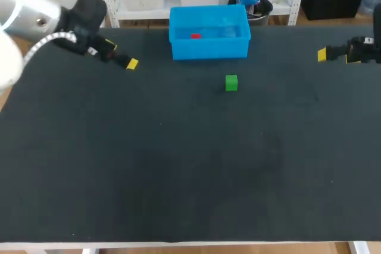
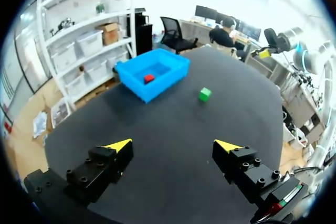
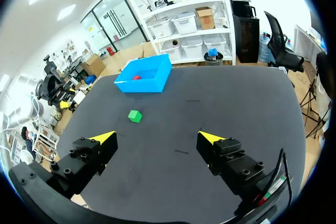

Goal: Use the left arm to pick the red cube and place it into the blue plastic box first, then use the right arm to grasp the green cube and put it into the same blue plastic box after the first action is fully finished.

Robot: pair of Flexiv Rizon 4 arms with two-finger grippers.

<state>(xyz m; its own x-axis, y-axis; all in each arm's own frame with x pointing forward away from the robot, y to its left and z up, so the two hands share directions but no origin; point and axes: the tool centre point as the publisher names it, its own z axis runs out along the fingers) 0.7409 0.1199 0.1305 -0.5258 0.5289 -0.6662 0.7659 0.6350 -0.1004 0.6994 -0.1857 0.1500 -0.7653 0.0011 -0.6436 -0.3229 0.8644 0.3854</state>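
The red cube lies inside the blue plastic box at the back middle of the table. On the dark mat in front of the box, slightly to its right, sits the green cube. My left gripper hangs open at the back left, away from the box, with nothing held. My right gripper is open and holds nothing at the far right. From the left wrist, the left gripper points toward the box, red cube and green cube. Well ahead of the right gripper sits the green cube, the box beyond it.
The black mat covers the table, with wide bare room in front of the cube and box. The table's front edge runs along the near side of the head view.
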